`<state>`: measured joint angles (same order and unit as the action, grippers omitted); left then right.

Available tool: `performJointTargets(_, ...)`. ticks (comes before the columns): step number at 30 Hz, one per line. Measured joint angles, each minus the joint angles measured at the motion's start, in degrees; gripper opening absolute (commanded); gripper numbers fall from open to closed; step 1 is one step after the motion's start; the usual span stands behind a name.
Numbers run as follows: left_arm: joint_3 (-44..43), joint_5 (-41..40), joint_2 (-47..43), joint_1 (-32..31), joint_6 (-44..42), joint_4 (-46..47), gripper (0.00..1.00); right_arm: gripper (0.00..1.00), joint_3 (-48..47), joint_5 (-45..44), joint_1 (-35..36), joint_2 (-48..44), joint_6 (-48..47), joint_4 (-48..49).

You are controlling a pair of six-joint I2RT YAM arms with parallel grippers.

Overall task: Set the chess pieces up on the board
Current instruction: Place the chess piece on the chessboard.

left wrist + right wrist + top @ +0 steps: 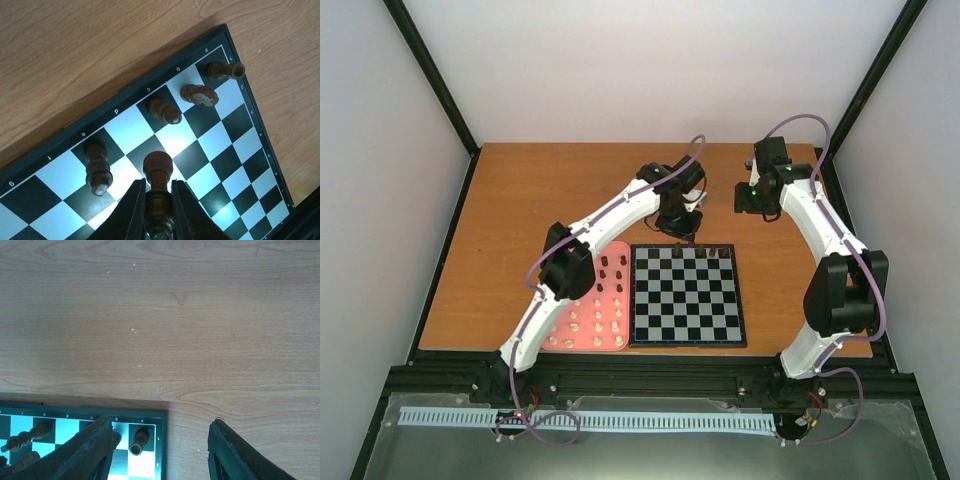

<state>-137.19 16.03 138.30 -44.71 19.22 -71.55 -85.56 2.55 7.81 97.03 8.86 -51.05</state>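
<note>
Nearest the arm bases, a plain pink rectangular tray (588, 346) lies on the brown wooden counter (520, 200), touching the left edge of the flat chessboard of black and pale grey checks (685, 295). The tray holds small cream-white chess pieces (595, 325) in its near half and dark brown-black ones (612, 272) in its far half, all upright in rows. Part of the tray is hidden under the left arm.

The near and middle ranks of the board carry nothing. Along its far edge stands a short line of dark pieces (712, 252). The left wrist view shows four of them upright on the lettered edge row: a castle-topped one (225, 70) in the corner, then two more (200, 94) (165, 111) on the squares beside it, and a fourth (98, 170) one empty square further along.

The left gripper (158, 187) hangs over that far edge, its fingers pressed against either side of another dark brown turned piece (158, 167). The piece's rounded end juts past the fingertips above the squares just inside the edge row. It is clear of the board.

Farthest off, the right gripper (160, 440) hovers beyond the far right corner of the board (150, 413), its jaws apart with nothing held between them.
</note>
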Motion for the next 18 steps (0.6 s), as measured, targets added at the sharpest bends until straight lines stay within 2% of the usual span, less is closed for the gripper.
performJointTargets(18, -2.0, -6.1, 4.3, -1.7, -2.0, 0.9, 0.01, 0.51, 0.0, -0.2, 0.0, 1.4, 0.0, -0.2)
